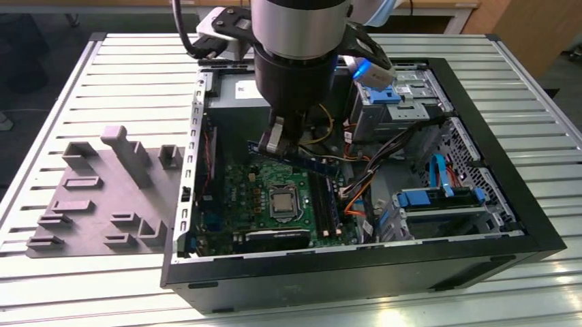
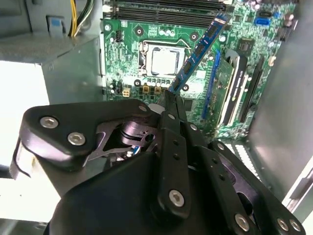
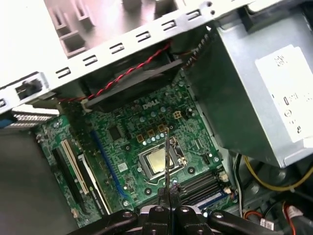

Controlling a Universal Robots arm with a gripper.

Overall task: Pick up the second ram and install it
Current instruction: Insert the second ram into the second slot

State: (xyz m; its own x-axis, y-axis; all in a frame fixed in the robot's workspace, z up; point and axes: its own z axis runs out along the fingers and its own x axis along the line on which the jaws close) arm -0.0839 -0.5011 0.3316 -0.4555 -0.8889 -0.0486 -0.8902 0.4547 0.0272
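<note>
— Since you want the jaws first: they're pressed together partway along the second ram [image 2: 198,51]. The gripper [image 2: 170,98] pinches it there, and the rest of the stick pokes out free.
— Where's the stick?
— It's in the air above the motherboard [image 2: 122,44], tilted, not seated in any slot. In the first wrist view it's edge-on, a thin line over the CPU socket [image 3: 157,162]. In the exterior view it slants from the gripper toward the exterior view's right, inside the open computer case [image 1: 364,269].
— Slots?
— The long black memory slots [image 3: 198,183] lie beside the socket, near the stick. Cannot tell if any is filled.
— Anything in the way?
— A cable bundle [image 1: 356,196], orange and black, crowds right next to the slots on the exterior view's right. The grey power supply box [image 3: 264,98] stands close by the board's edge, with yellow wires [image 3: 254,178] beside it. A red twisted wire [image 3: 128,73] runs along the case's rear wall. The drive cage [image 1: 437,201] with blue tabs is further toward the exterior view's right, apart from the stick.
— Outside the case?
— A grey holder tray [image 1: 100,197] sits on the slatted table [image 1: 82,286], at the exterior view's left, just beside the case.
</note>
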